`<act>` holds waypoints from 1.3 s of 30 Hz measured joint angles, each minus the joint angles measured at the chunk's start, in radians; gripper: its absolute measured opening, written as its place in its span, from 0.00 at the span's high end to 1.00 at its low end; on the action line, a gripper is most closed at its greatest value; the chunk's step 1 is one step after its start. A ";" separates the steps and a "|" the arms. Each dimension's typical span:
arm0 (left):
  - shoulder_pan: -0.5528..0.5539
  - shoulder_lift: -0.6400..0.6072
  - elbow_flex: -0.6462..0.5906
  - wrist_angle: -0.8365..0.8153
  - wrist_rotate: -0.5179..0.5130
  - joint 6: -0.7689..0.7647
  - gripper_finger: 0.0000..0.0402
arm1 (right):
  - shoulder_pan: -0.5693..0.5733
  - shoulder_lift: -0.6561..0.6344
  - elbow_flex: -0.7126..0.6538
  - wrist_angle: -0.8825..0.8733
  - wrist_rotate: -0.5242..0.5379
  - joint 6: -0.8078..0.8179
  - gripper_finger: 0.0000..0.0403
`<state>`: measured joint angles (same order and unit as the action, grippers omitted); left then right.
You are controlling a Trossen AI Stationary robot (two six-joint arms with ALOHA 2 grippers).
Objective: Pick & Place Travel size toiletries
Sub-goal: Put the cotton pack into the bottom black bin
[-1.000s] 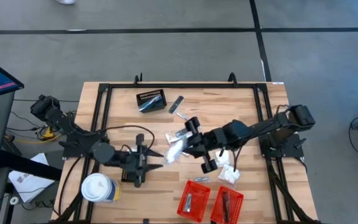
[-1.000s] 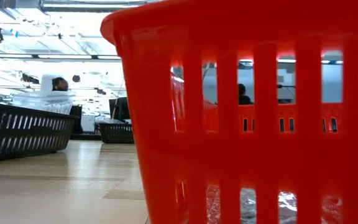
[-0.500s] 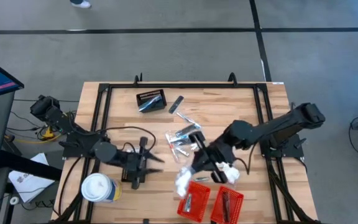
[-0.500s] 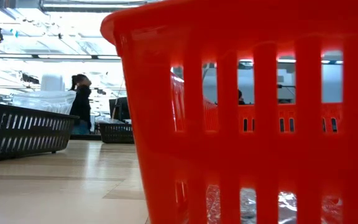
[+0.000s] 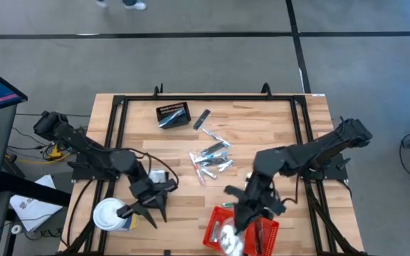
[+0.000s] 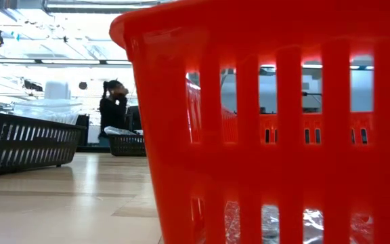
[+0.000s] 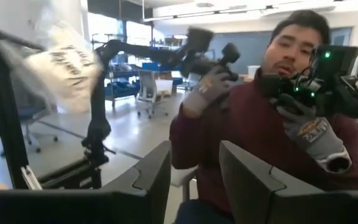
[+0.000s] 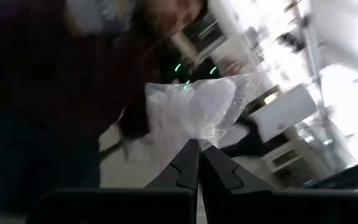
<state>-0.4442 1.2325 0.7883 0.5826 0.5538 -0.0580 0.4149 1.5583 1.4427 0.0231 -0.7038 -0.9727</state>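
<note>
My right gripper (image 5: 233,226) is shut on a white clear-wrapped packet (image 5: 226,240), held over the left of two red baskets (image 5: 214,222) at the table's near edge. Its wrist view shows the packet (image 8: 191,109) just past the closed fingertips. My left gripper (image 5: 150,212) stands open and empty beside the white lidded cup (image 5: 111,215); its fingers (image 7: 194,171) have a gap and point toward the near edge. Silvery sachets (image 5: 211,159) lie in a loose pile at the table's middle. A dark grey stick (image 5: 202,119) lies farther back. My right gripper pinches the packet's clear wrap (image 8: 199,135) between its two fingertips, at one edge. The fingers lie about level and point toward the table's near edge. The packet sticks out beyond the tips, lifted clear above the red basket.
A black basket (image 5: 173,115) with something silvery in it sits at the far left. The second red basket (image 5: 265,231) stands to the right of the first. In the low view a red basket (image 6: 283,122) fills the picture. A person in gloves (image 7: 253,124) stands beyond the near edge.
My right gripper has carried the white packet from the table's middle toward the near edge, tipping from pointing down to about level, and is now over the red baskets. My left gripper has swung round beside the cup toward the near edge.
</note>
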 joint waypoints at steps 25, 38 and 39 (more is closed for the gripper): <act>0.051 0.047 0.000 -0.017 0.067 -0.042 0.56 | 0.073 0.447 0.812 -0.703 0.395 -0.144 1.00; 0.081 0.041 0.000 -0.112 -0.127 0.038 0.61 | 0.140 0.452 0.773 -0.810 0.734 0.221 1.00; 0.081 0.033 0.000 -0.123 -0.139 0.041 0.62 | 0.139 0.452 0.754 -0.813 0.750 0.241 1.00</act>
<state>-0.3630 1.2660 0.7883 0.4599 0.4148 -0.0173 0.5541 2.0101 2.1966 -0.7902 0.0466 -0.7317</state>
